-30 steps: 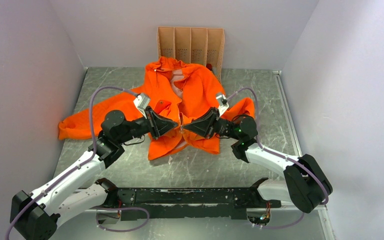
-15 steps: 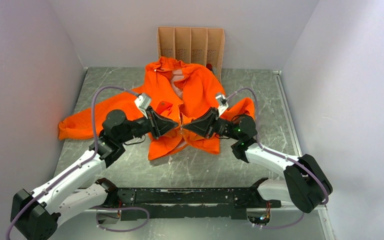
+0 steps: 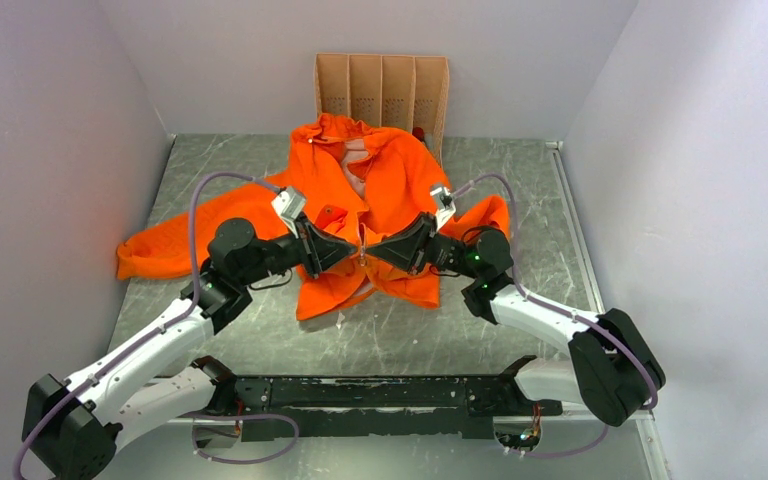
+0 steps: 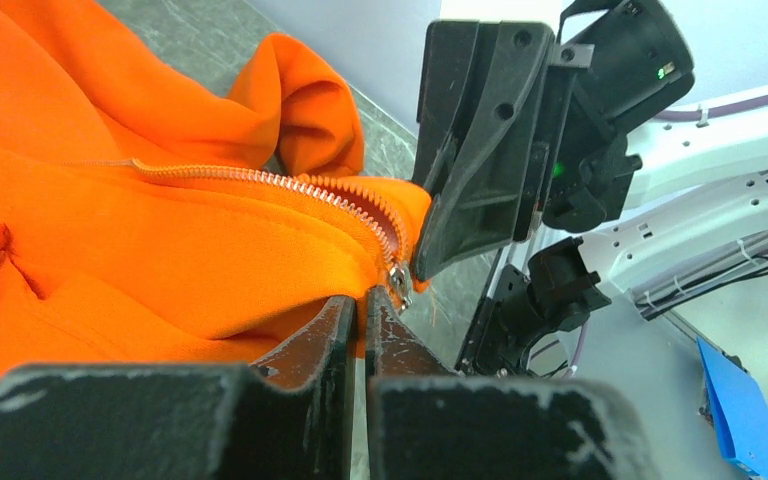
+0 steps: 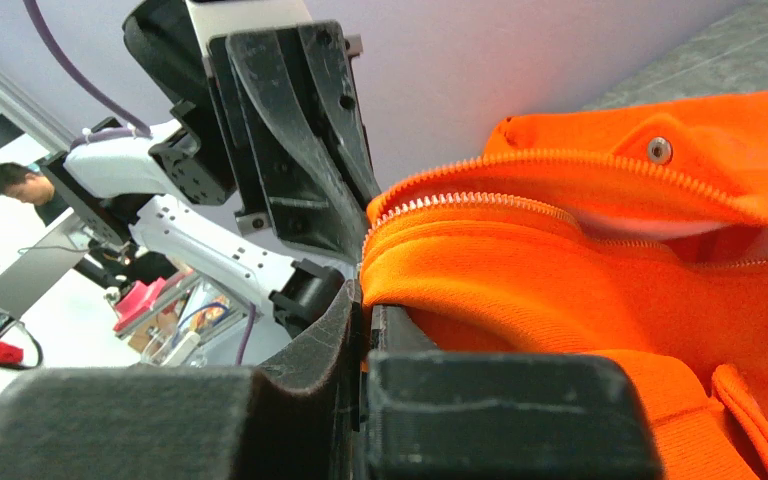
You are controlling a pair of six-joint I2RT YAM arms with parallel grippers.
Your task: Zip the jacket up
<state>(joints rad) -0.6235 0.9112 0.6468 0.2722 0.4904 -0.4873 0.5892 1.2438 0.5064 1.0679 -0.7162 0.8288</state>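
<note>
Left wrist: jacket (image 4: pixel 160 255) zipper edge pinched in left end effector (image 4: pixel 362 302)

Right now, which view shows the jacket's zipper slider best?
Left wrist: the zipper slider sits close and sharp at the end of the teeth, beside the left gripper. Right wrist shows only teeth; top external shows the jacket, slider too small to tell.
</note>
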